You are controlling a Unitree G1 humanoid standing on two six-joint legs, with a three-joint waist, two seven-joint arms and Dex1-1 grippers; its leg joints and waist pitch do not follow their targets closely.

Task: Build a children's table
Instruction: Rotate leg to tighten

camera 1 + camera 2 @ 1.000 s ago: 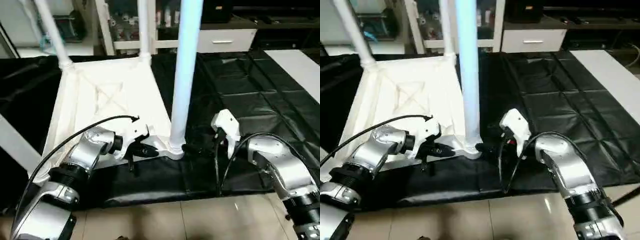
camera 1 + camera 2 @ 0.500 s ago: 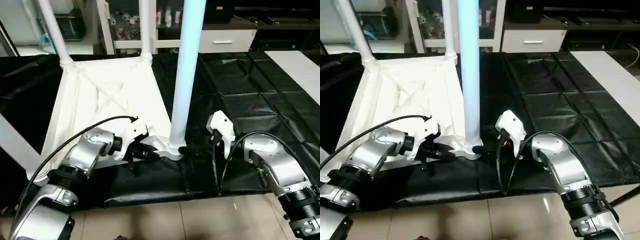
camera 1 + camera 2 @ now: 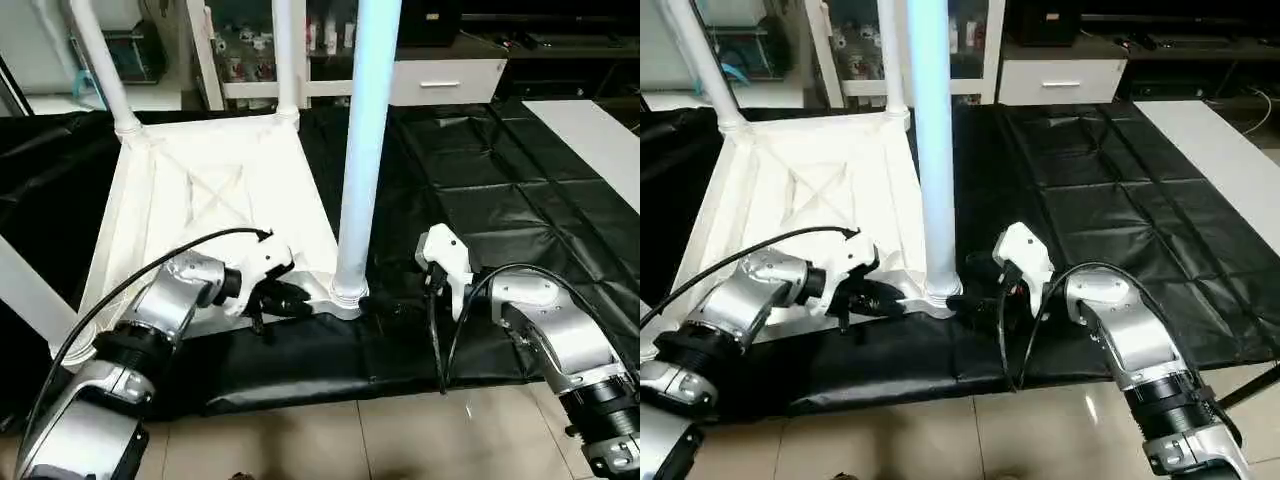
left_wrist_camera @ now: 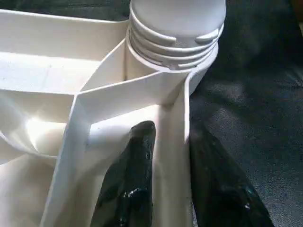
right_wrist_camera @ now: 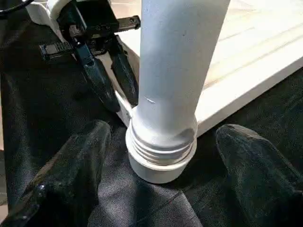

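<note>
Tabletop (image 3: 215,200), white plastic, lies upside down on the black-covered work table (image 3: 520,190), occupying the left-centre of the head views with its ribbed, X-braced underside facing up. Three legs stand upright in corner sockets: one at the upper left (image 3: 95,60), one at the upper centre (image 3: 284,55), and the near one (image 3: 362,150) rising from the socket (image 3: 345,295) at the lower centre and running out of the top of the frame. A further white tube (image 3: 25,290) crosses the left edge at a slant; its seating cannot be determined. Left gripper (image 3: 290,300) sits at the near rim of the top, just left of the near socket. In the left wrist view its fingers (image 4: 130,184) straddle the thin rim wall, one inside the rim and one outside over the black cover, slightly parted; whether they press the wall cannot be told. Right gripper (image 5: 161,179) sits just right of the same socket, low over the cover. Its fingers (image 5: 71,175) are spread wide on either side of the leg's threaded collar, with clear gaps and no contact. Silver forearms enter from the lower left and lower right corners.
</note>
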